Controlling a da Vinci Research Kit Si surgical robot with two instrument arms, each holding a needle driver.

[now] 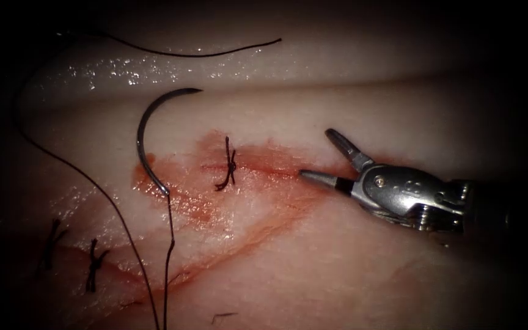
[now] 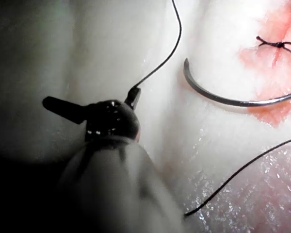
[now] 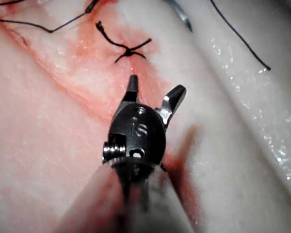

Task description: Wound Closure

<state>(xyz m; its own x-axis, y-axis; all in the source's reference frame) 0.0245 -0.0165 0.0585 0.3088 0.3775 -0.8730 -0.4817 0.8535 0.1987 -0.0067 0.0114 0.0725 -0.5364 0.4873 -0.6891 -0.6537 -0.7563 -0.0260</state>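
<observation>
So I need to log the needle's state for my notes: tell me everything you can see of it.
The needle is a thin, dark, shiny metal arc that lies free on the tissue, left of the tied stitch. Neither gripper holds it: the right gripper stands open to the right of that stitch, and the left gripper is open beside it. Its pointed tip curves up and right; its tail end rests at the edge of the red fluid, where the thread leaves it downward. It doesn't appear to pierce the tissue.

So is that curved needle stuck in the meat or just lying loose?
Loose, apparently: the needle lies flat on the tissue, whole curve visible, left of the knot. Neither tool holds it.
</observation>
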